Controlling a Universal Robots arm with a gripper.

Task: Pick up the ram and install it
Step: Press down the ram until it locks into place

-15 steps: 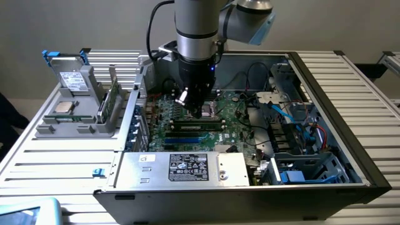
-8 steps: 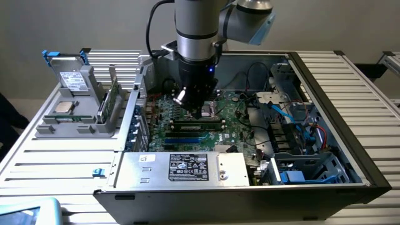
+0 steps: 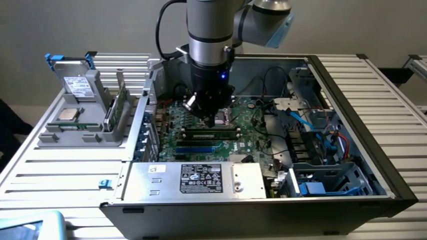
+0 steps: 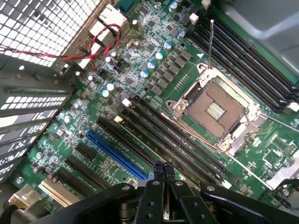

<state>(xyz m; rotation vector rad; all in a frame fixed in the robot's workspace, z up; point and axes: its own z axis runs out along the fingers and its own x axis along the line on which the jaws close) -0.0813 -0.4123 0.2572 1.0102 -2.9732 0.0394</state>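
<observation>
The gripper (image 3: 212, 121) hangs low over the motherboard (image 3: 250, 131), its fingers (image 4: 159, 173) pressed together and holding nothing. A ram (image 3: 211, 133) stick already lies in a slot just beside the fingertips. It looks light, stiff and fragile; I would hold it by the long edges, not by the chips.
</observation>
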